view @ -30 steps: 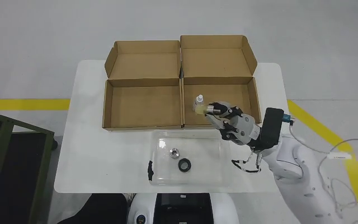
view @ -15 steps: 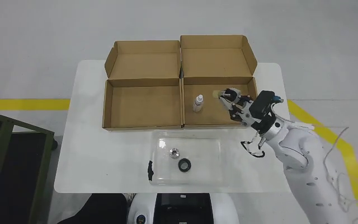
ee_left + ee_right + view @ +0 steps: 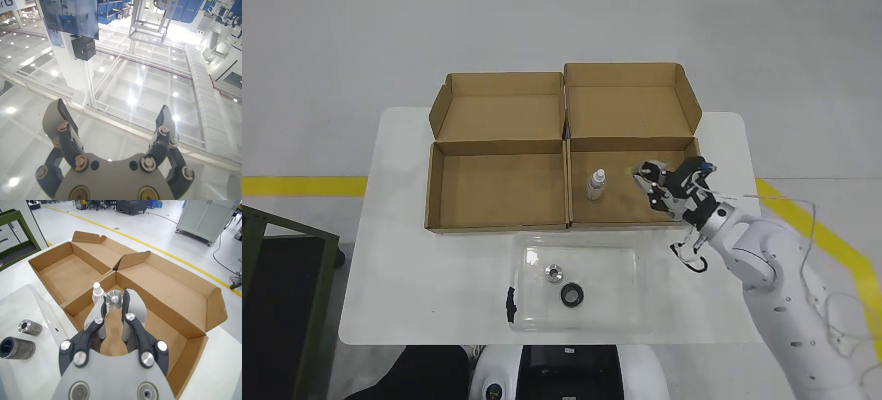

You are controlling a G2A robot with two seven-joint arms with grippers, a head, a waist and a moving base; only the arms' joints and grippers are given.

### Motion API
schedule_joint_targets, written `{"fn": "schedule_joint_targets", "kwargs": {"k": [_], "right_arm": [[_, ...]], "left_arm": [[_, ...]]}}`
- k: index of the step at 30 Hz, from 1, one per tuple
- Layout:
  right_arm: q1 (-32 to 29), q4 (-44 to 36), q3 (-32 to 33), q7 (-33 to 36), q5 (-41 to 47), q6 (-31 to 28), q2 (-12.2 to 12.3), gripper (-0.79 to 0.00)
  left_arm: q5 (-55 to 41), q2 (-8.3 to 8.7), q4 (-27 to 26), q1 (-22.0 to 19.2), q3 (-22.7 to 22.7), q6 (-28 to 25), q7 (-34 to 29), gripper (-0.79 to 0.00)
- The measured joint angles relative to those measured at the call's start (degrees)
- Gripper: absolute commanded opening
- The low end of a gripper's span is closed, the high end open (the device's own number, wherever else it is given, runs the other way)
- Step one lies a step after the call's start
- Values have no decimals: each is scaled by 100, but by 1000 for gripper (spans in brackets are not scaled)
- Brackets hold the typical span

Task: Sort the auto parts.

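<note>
My right gripper (image 3: 114, 299) is shut on a small round silver metal part (image 3: 113, 298), held above the floor of the right cardboard box (image 3: 170, 294). From above, the right gripper (image 3: 649, 177) hangs over the right half of that box (image 3: 627, 207). A white spray bottle (image 3: 97, 292) stands upright in the same box, near the wall shared with the other box; it is apart from the fingers (image 3: 595, 183). My left gripper (image 3: 112, 106) is open with nothing in it and points up at the ceiling.
The left cardboard box (image 3: 497, 190) has nothing in it. A clear tray (image 3: 622, 300) at the table's front holds a silver cylinder (image 3: 554, 271), a dark sleeve (image 3: 572, 295) and a small black piece (image 3: 511, 303). Bare table lies left of the tray.
My right arm has swung right and a little farther back, carrying the gripper away from the bottle toward the box's right side. The bottle and tray parts stayed put.
</note>
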Motion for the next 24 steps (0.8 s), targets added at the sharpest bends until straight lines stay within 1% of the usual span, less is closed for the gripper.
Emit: {"fn": "schedule_joint_targets", "kwargs": {"k": [7, 14, 24], "right_arm": [[237, 276, -269, 379, -407, 27, -19, -785], [623, 708, -688, 762, -619, 49, -85, -785], [1098, 1233, -1151, 1011, -794, 144, -191, -785]], "left_arm": [[0, 0, 0, 0, 0, 0, 0, 0], [0, 0, 0, 0, 0, 0, 0, 0], [0, 0, 0, 0, 0, 0, 0, 0]]}}
